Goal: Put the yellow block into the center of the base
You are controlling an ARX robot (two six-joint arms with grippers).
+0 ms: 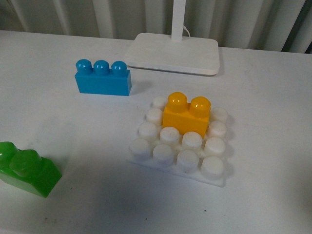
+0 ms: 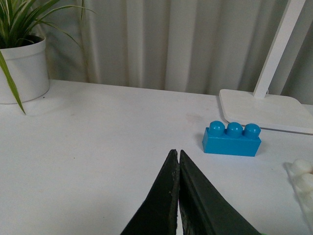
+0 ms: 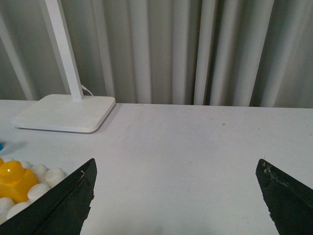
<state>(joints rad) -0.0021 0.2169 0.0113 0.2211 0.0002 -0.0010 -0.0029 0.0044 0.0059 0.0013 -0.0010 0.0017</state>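
The yellow block [image 1: 186,115] stands upright on the studs of the white base [image 1: 180,146], over its middle and toward the back rows. No gripper touches it, and neither arm shows in the front view. In the right wrist view a corner of the yellow block [image 3: 13,180] and some studs of the base [image 3: 46,175] show beside one finger. My right gripper [image 3: 177,165] is open wide over bare table, with nothing between its fingers. My left gripper [image 2: 176,152] is shut with nothing in it, pointing toward the blue brick. An edge of the base [image 2: 302,172] shows there too.
A blue three-stud brick [image 1: 103,78] lies behind and left of the base. A green brick [image 1: 27,169] sits at the front left. A white lamp foot [image 1: 173,52] with its pole stands at the back. A potted plant [image 2: 22,63] stands far left. Curtains hang behind the table.
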